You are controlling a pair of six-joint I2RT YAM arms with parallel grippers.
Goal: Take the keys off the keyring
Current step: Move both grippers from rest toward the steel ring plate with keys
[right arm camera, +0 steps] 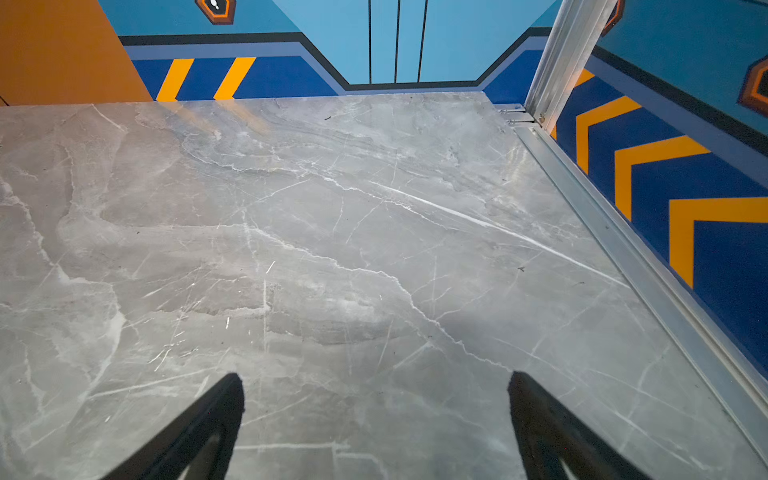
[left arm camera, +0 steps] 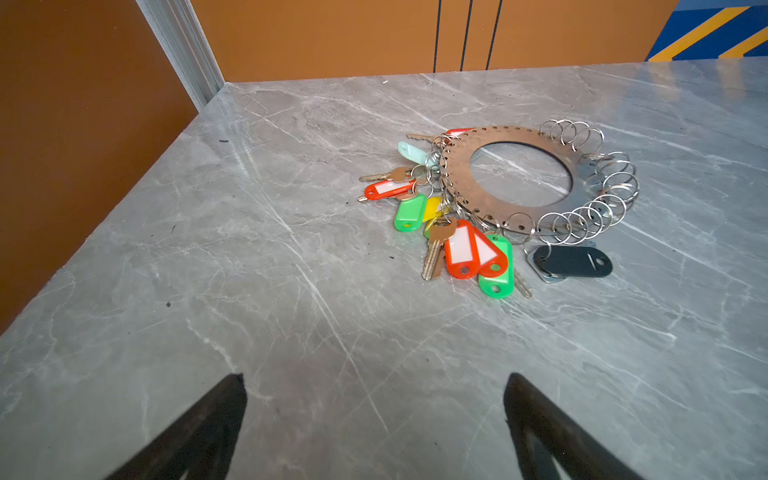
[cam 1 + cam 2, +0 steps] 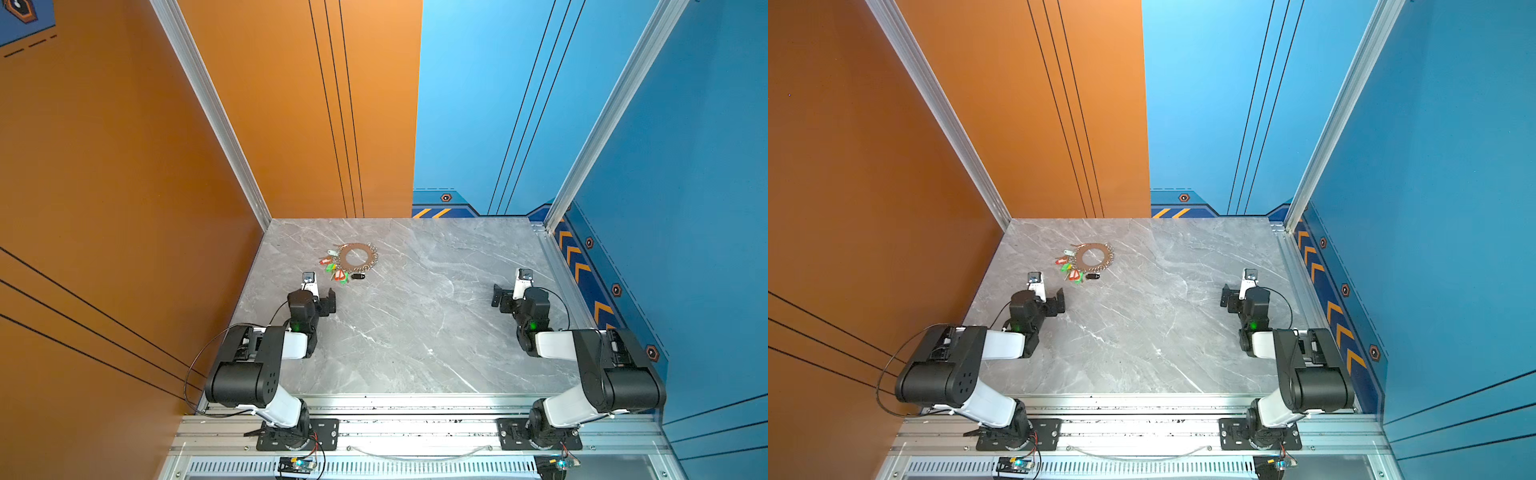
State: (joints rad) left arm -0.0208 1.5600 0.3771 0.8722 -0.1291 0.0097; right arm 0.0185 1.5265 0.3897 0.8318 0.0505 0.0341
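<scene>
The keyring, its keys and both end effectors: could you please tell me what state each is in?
keyring: lying on the table, untouched.
keys: attached at its rim, fanned out on the table.
left end effector: open, empty, short of the keys.
right end effector: open, empty, far from the keyring.

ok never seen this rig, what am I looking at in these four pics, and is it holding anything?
Two black-and-white robot arms, the left arm and the right arm, stand at the near edge of a grey marble-pattern tabletop. Two pictures look down from overhead, side by side, nearly the same view. The other two come from a camera on each wrist; the two dark wedges in the foreground are that arm's jaws. Ahead of the left arm lies a flat brown metal disc keyring rimmed with wire rings, with small metal keys on coloured plastic tags along one side. The right wrist view shows only tabletop and walls. Both pairs of jaws stand open; nothing is held.
</scene>
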